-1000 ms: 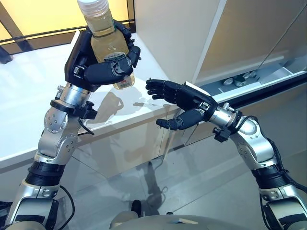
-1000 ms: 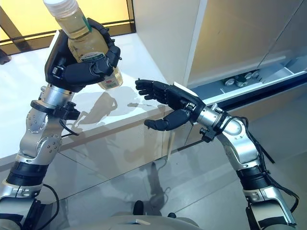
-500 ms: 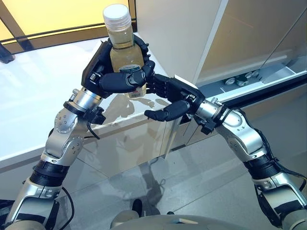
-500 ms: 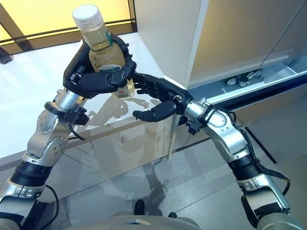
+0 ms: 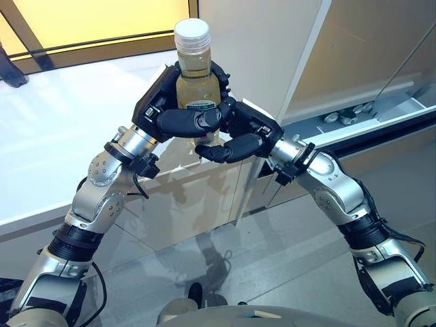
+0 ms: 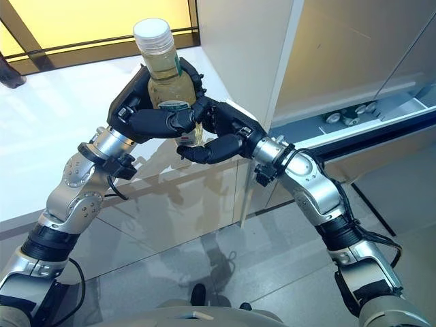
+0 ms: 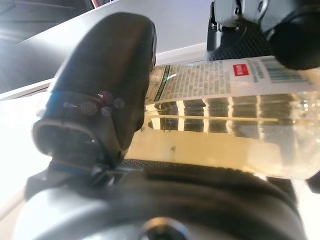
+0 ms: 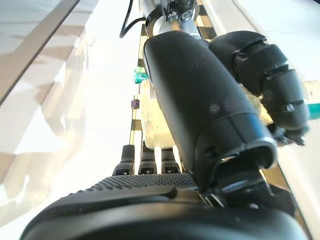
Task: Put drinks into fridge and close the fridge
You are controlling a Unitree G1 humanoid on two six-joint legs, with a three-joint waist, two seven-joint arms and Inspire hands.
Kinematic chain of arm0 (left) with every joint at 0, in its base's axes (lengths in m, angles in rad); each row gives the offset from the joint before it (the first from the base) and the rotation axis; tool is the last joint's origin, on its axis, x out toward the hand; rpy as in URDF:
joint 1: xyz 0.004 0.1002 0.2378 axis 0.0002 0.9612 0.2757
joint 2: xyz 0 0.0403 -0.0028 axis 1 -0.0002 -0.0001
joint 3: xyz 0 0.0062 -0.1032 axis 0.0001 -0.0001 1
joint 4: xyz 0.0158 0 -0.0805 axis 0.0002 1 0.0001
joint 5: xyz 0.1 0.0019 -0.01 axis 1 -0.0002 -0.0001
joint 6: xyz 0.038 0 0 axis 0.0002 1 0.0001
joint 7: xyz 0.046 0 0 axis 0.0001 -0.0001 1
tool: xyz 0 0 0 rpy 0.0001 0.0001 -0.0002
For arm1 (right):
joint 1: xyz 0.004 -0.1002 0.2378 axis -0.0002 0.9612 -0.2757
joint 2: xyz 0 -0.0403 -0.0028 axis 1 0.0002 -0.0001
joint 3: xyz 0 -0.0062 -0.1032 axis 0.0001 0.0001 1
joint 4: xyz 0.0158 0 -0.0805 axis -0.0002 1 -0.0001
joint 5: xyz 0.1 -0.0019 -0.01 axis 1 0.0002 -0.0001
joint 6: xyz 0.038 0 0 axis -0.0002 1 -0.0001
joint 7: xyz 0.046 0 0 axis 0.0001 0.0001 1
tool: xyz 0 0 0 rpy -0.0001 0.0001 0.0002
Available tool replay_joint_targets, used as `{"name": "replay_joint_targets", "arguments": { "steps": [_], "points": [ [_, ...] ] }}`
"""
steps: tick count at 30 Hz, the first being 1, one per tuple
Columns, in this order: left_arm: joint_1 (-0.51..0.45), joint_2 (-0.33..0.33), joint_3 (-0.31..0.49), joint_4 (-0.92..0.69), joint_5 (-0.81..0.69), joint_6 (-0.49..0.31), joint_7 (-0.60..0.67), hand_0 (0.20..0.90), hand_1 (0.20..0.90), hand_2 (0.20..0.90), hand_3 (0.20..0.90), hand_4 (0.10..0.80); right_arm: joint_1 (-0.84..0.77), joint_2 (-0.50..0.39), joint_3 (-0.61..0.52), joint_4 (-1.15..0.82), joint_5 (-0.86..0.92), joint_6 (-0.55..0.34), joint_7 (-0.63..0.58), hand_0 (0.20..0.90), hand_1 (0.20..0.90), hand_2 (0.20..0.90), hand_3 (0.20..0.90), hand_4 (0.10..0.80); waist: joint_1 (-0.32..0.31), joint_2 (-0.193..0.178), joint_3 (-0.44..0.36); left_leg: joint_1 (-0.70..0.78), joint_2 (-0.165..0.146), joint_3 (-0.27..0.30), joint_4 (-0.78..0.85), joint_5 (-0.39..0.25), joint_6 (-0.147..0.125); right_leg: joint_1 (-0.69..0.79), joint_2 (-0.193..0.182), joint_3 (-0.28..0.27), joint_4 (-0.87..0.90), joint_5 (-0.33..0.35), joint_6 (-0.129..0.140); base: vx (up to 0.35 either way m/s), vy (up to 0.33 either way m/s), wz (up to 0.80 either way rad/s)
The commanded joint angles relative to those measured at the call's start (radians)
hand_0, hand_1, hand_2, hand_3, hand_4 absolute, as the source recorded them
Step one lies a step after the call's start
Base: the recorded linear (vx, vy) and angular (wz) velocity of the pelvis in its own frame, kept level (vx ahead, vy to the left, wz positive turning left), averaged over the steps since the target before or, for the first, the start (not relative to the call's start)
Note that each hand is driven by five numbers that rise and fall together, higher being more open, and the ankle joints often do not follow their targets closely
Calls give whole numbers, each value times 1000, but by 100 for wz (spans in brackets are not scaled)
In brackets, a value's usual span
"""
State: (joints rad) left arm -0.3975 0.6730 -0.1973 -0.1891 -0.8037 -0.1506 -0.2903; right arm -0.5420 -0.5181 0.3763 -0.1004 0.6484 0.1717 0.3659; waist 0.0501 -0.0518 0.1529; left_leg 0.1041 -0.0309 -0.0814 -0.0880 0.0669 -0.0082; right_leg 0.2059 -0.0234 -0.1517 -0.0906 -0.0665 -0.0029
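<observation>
Our left hand point(image 5: 178, 112) is wrapped around the bottle point(image 5: 195, 78), upright over the counter point(image 5: 54, 143). Right hand point(image 5: 246, 133) meets it at 4 o'clock, fingers partly hidden behind, so we can't tell its grip. Open fridge drawer point(image 5: 381, 112) at 3 o'clock.

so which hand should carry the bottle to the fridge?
Right, probably. The fridge drawer lies open on the robot's right; the right hand is already at the bottle below the left hand, which grips it.
</observation>
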Motion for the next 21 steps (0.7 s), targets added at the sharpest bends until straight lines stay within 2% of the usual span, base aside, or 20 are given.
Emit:
{"name": "replay_joint_targets", "arguments": {
  "steps": [1,11,12,13,14,15,16,21],
  "points": [
    [-181,-54,9,-88,-86,-97,0,300,300,300,200,100,-150,53,11,-20,93,-71,-14,900,900,900,900,800,-1,29,-152,17,-29,-11,1,-89,6,-73,-18,15,13,71,73,0,0,0],
    [-198,-77,-21,-80,-91,-76,-3,300,300,300,200,100,-207,85,52,-1,87,-66,-33,900,900,900,900,800,4,27,-155,20,-29,-10,1,-90,8,-71,-17,16,13,70,71,0,0,0],
    [-199,-78,-22,-80,-95,-71,-6,300,300,300,200,100,-212,86,56,1,89,-62,-34,832,832,832,820,720,5,27,-155,20,-29,-10,1,-90,9,-71,-17,16,14,71,70,0,0,0],
    [-200,-80,-26,-79,-94,-69,-5,300,300,300,200,100,-218,88,63,5,85,-64,-35,799,799,799,782,682,6,26,-155,21,-29,-10,1,-90,9,-70,-18,14,14,71,70,0,0,0],
    [-200,-81,-26,-79,-96,-66,-7,300,300,300,200,100,-224,86,66,5,86,-64,-39,524,524,524,461,361,7,26,-156,21,-29,-10,1,-90,9,-70,-18,14,14,70,70,0,0,0],
    [-200,-80,-28,-78,-105,-64,-12,300,300,300,200,100,-231,83,69,5,92,-63,-45,458,458,458,384,284,8,26,-156,21,-28,-10,1,-90,9,-70,-18,13,14,70,69,0,0,0],
    [-201,-83,-30,-79,-109,-60,-13,300,300,300,200,100,-234,86,71,7,85,-64,-46,300,300,300,200,100,8,26,-156,22,-28,-11,1,-89,9,-70,-17,13,15,70,69,0,0,0],
    [-201,-87,-36,-83,-104,-42,-22,300,300,300,200,100,-244,91,74,11,79,-70,-54,300,300,300,200,100,11,26,-156,22,-28,-13,1,-89,10,-69,-18,13,14,70,69,0,0,0]
  ]
}}
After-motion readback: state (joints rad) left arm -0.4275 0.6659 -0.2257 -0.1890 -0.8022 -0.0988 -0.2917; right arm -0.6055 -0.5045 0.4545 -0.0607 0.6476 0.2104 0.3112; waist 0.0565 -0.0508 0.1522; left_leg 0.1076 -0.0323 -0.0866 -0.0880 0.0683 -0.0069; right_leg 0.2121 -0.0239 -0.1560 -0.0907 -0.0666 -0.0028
